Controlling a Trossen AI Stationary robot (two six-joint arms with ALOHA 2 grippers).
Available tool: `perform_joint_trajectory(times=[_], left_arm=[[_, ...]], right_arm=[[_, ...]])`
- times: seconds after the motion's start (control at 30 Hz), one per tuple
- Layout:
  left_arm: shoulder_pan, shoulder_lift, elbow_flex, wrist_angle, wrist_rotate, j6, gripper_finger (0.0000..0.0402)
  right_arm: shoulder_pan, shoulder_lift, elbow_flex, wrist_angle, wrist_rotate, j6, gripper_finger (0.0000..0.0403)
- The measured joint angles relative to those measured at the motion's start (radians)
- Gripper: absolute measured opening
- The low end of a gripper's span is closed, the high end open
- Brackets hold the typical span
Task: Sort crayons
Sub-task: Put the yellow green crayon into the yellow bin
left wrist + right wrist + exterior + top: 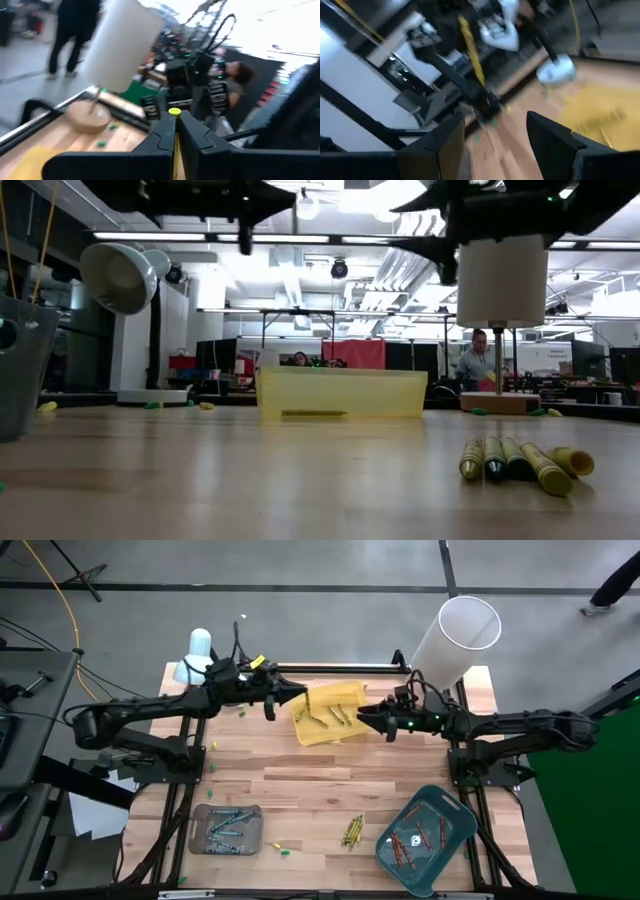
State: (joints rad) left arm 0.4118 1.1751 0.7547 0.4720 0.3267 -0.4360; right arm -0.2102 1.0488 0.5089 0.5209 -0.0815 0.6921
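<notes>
Loose yellow-olive and green wax crayons (515, 462) lie nearest my low camera on the wooden table (320, 790), between grey tray (227, 828) and teal tray (425, 835). My left gripper (300, 695), fingers clamped on a yellow crayon (174, 112), and my right gripper (362, 716), fingers apart and empty, flank the yellow plastic tray (330, 712). A white roll (455, 638) stands behind; the tray contents are too small to itemise.

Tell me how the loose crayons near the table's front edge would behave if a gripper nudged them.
The crayons are thin round sticks lying side by side, so they would probably roll and scatter. They look small and light, so a nudge likely sends them sliding on the smooth table. They seem stiff, not floppy.
</notes>
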Motion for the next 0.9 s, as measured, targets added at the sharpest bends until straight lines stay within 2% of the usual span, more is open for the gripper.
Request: perform_joint_trajectory(times=[0.1, 0.27, 0.53, 0.9], left_arm=[[-0.002, 0.088, 0.000, 0.146, 0.083, -0.008, 0.0000], [-0.007, 0.206, 0.001, 0.297, 0.109, -0.049, 0.0000], [-0.016, 0.235, 0.001, 0.306, 0.109, -0.018, 0.0000], [-0.016, 0.234, 0.001, 0.304, 0.086, 0.062, 0.0000]], right_arm=[[0.026, 0.079, 0.058, 0.068, 0.018, -0.078, 0.0204], [0.048, 0.216, 0.226, -0.037, -0.002, -0.200, 0.0204], [0.011, 0.354, 0.460, -0.354, -0.002, -0.292, 0.0204], [0.005, 0.435, 0.551, -0.360, -0.005, -0.357, 0.0204]])
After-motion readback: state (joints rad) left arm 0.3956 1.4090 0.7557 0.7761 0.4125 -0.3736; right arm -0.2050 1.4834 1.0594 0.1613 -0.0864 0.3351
